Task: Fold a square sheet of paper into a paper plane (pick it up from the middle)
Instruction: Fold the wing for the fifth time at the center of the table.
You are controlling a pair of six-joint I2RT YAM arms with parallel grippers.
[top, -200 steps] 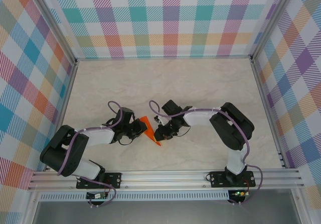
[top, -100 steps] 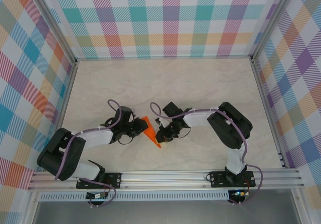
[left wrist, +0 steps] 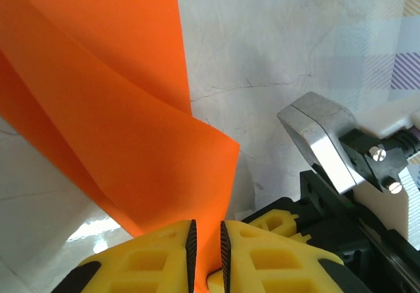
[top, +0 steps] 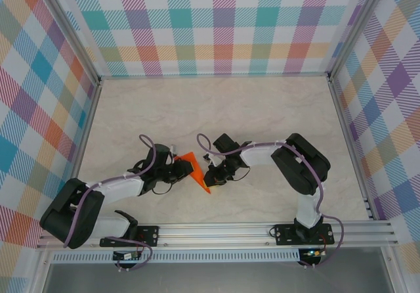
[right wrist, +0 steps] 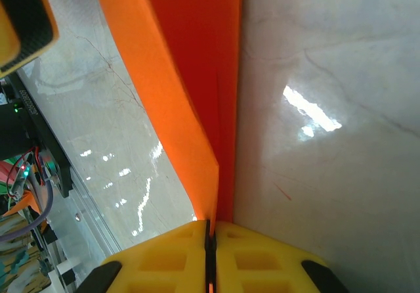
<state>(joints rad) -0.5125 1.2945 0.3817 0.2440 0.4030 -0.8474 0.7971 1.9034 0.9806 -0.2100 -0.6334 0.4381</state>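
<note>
The orange sheet of paper [top: 195, 171] is folded into a narrow pointed shape and held just above the table between my two grippers. Its tip points toward the near edge. My left gripper [top: 182, 171] reaches it from the left. In the left wrist view a raised flap of the paper [left wrist: 131, 109] runs down into the left gripper [left wrist: 206, 240], whose jaws stand a narrow gap apart around it. My right gripper [top: 209, 175] comes from the right. Its jaws [right wrist: 211, 230] are pressed together on the folded edge of the paper [right wrist: 190, 76].
The marble-patterned table [top: 216, 109] is bare around the paper. Checked walls [top: 216, 23] stand on three sides, and a metal rail [top: 216, 230] runs along the near edge. The right arm's metal wrist part [left wrist: 321, 142] sits close beside my left fingers.
The left arm has swung its elbow toward the near edge, and its gripper has risen slightly. The right gripper has settled onto the paper's right edge. The paper has barely moved.
</note>
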